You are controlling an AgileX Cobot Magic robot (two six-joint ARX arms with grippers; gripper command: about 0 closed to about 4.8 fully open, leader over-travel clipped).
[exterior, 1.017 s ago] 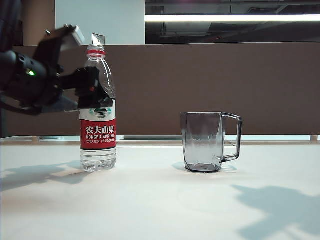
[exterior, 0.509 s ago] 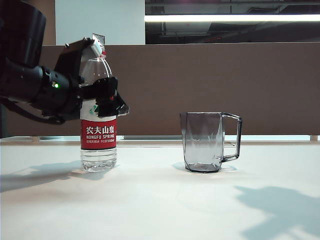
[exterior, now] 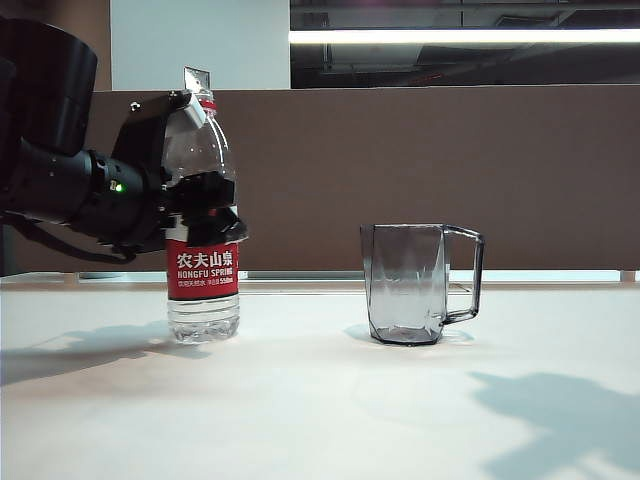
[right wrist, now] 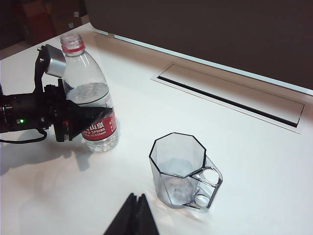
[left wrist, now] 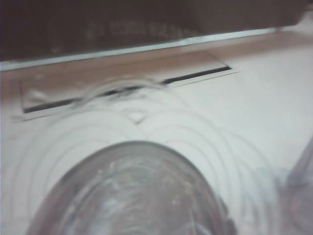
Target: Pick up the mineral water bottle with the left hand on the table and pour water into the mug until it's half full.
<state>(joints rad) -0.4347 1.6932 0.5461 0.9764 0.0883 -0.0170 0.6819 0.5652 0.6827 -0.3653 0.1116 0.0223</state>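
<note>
Reaching in from the side, the left tool [exterior: 205, 215] sat around the mineral water bottle [exterior: 203, 262] at the top edge of its red-and-white label, one black finger [right wrist: 80, 122] lying across the front of the bottle in the right wrist view. Whether the fingers actually pressed on the plastic or merely flanked it could not be told; the bottle stood upright with its base on the white worktop [exterior: 320, 400]. In the left wrist view the bottle's clear body [left wrist: 132, 191] filled the near part of the picture, blurred, directly ahead of that tool. A small white block on the tool's upper side lay level with the bottle's shoulder, just below the red neck ring [right wrist: 74, 48], and the neck stood uncapped above it.

Beyond the bottle, well apart from the left tool, the smoky grey mug [exterior: 410, 283] stood upright on the worktop, its squared handle turned away from the bottle. Any water inside it could not be made out.

The right tool [right wrist: 133, 218] hovered above the worktop on the near side of the mug, its two dark fingers pressed together into a point and holding nothing. Past the mug a long recessed slot [right wrist: 230, 95] ran across the worktop, and behind that rose a brown partition wall [exterior: 430, 170].
</note>
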